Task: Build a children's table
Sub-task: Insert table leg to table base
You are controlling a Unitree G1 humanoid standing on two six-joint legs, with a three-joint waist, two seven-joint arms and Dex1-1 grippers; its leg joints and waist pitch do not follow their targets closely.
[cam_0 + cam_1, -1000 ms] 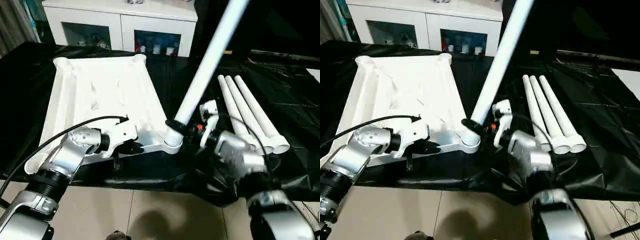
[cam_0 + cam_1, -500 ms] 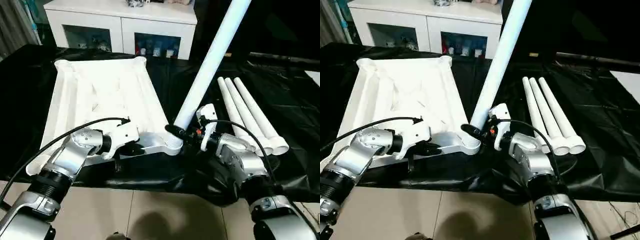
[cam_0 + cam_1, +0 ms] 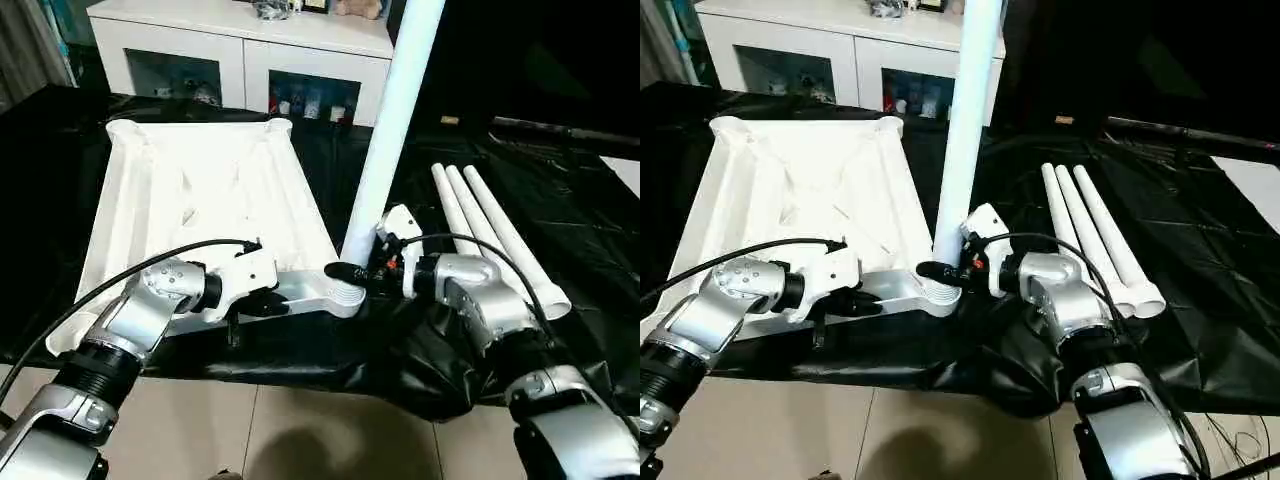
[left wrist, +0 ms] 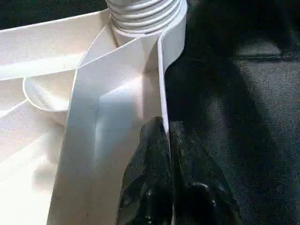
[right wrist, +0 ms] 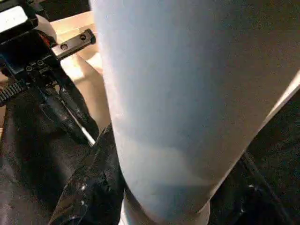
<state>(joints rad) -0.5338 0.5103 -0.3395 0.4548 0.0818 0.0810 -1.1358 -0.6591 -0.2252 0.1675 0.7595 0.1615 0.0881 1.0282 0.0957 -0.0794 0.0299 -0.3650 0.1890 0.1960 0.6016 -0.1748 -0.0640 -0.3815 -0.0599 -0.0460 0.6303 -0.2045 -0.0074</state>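
Now keep leg plumb over corner socket; right gripper clasps its base, left gripper pinched on tabletop rim, then I twist

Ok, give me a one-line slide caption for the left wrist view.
Left hand pinching the tabletop rim beside the threaded corner socket.

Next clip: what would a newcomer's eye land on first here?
The long white leg standing nearly upright from the tabletop's near right corner socket, with the right gripper clasped around its base. Next, the left gripper pinching the tabletop's near rim, and three spare legs lying side by side on the black sheet to the right.
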